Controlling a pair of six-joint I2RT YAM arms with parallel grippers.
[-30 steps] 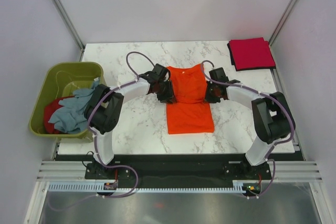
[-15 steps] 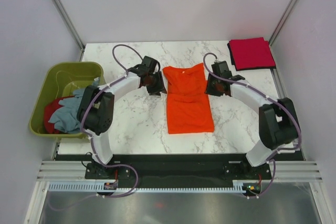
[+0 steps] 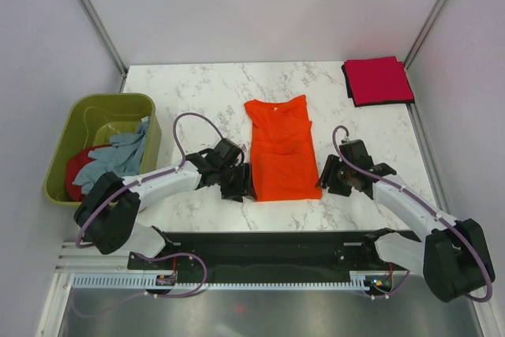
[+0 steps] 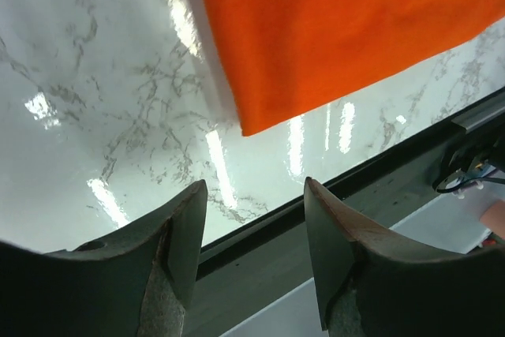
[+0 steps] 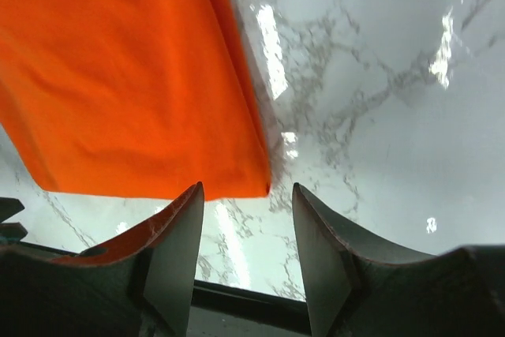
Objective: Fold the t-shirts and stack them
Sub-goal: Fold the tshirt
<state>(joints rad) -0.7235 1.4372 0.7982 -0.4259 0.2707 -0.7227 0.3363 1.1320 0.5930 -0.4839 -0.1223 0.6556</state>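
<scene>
Showing two arms side by side, the left arm (image 3: 146, 189) and the right arm (image 3: 406, 201). Wearing smooth white covers (image 3: 175, 178) on the long parts. Carrying big, round black joints (image 3: 110, 220) at the bends. Trailing thin purple-grey cables (image 3: 193, 114) in loops beside each arm. Growing out of small black bases (image 3: 154, 256) with little bolts. Ending in dark grey left fingers (image 4: 177, 254) and right fingers (image 5: 170, 262), wide at the back and getting thinner toward the tips. Looking a bit scuffed and brownish on the inner sides.
</scene>
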